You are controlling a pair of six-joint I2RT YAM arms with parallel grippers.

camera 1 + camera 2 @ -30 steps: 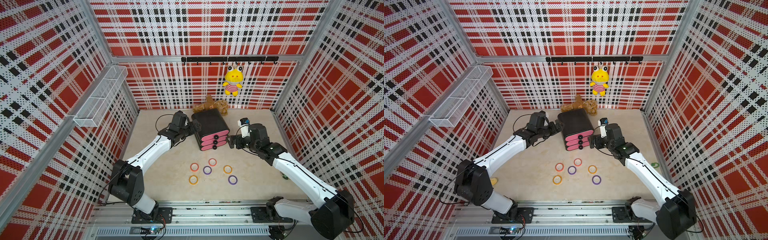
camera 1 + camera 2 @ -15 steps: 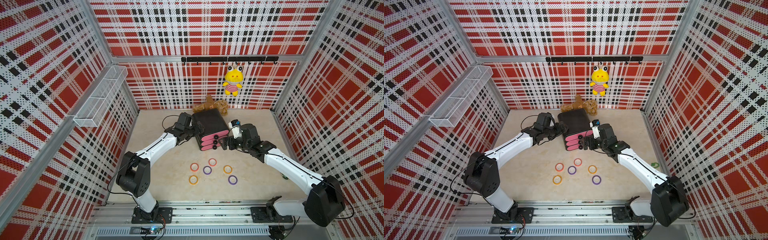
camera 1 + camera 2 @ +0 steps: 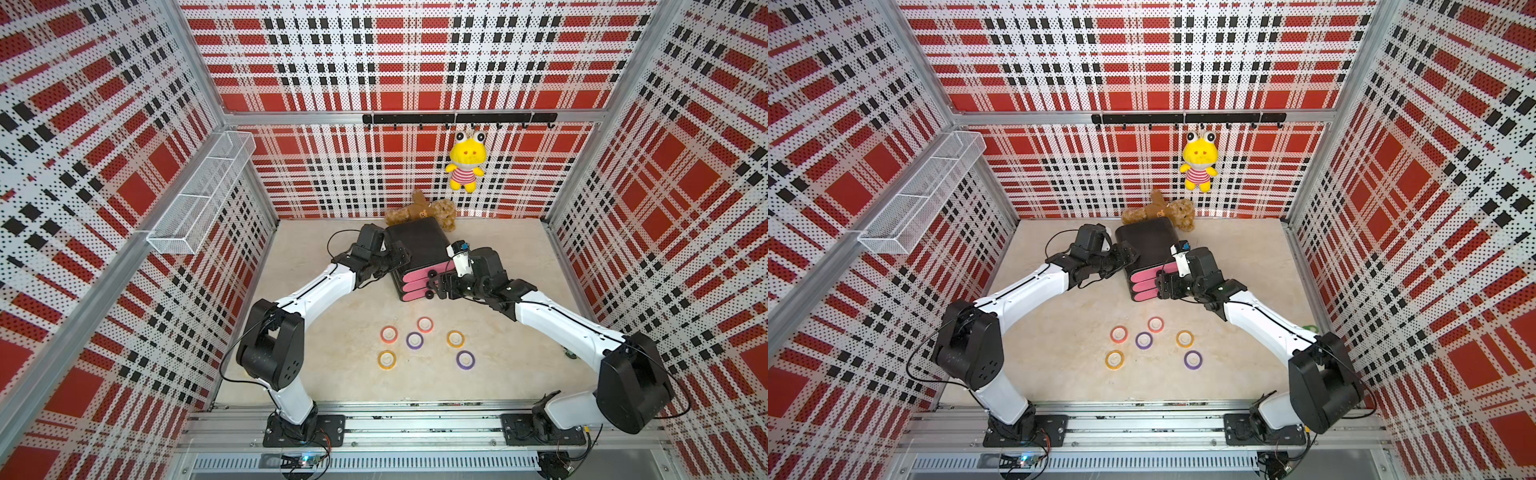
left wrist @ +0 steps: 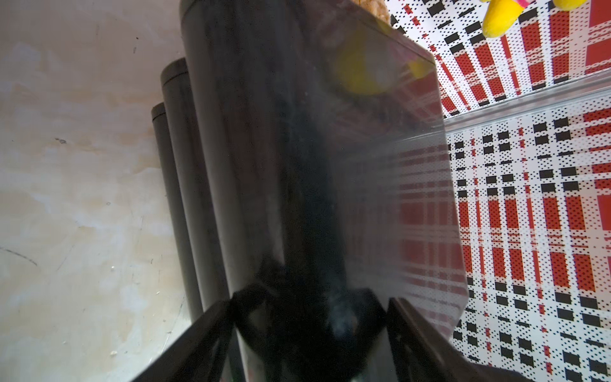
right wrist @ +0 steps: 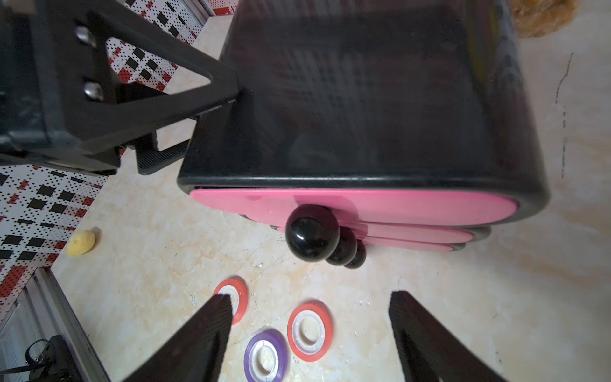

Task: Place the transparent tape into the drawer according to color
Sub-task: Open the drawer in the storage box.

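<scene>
Ahead of parted right jaws, drawer (image 5: pixel 363 99) top knob (image 5: pixel 312 236), left jaws astride its side, grip unclear

The left gripper (image 3: pixel 398 260) has narrowed around the drawer (image 3: pixel 419 245), and the right gripper (image 3: pixel 433 285) has come up to its knobs (image 5: pixel 312 237).

We see bright, even overhead light and soft shadows in both top views, whose walls bow at the edges. Up close, the left wrist view blurs the glossy drawer cabinet (image 4: pixel 297 165), which mirrors the plaid wall (image 4: pixel 529 198).
</scene>
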